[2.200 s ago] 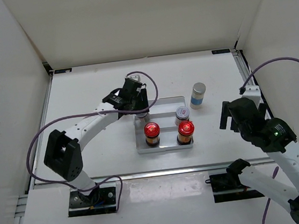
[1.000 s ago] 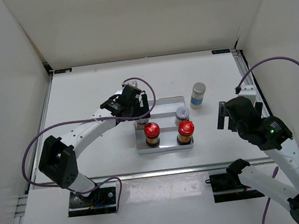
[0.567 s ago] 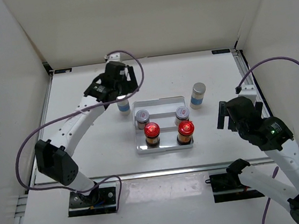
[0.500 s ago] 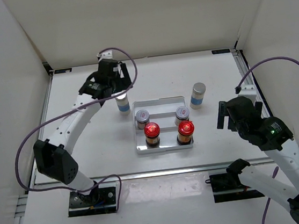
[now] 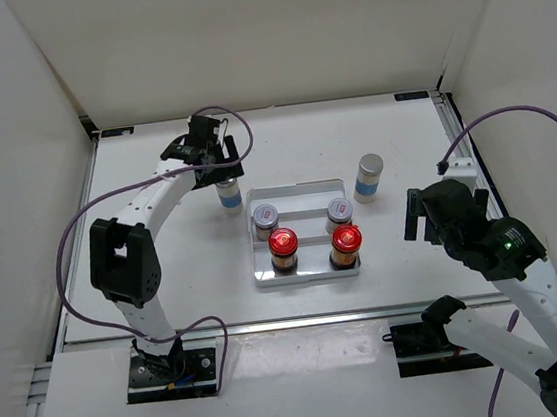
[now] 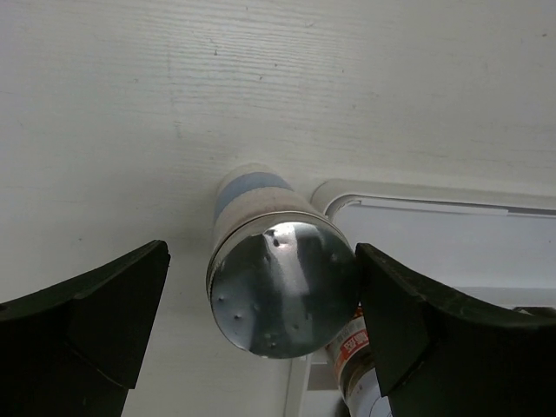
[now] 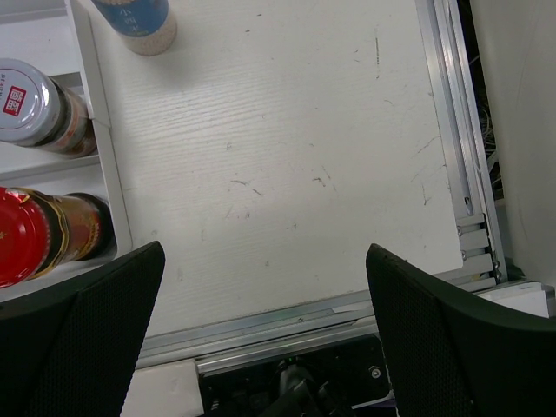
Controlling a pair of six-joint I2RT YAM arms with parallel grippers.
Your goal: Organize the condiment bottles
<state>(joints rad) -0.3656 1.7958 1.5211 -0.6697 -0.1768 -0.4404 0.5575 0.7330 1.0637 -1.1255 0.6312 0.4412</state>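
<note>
"Left gripper has quit the tray, now straddling the blue bottle, far-left of tray, w/ jaws apart, not gripping."
"So 4 in, 2 to go. Right gripper idle, spread wide, empty."

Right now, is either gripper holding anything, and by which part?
Nothing is held. The left gripper stands open around the white-and-blue bottle, a gap on one side; the right gripper is open and empty.

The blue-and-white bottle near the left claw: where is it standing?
In the top view the bottle stands on the table just outside the tray's far-left corner, under the open left claw.
</note>
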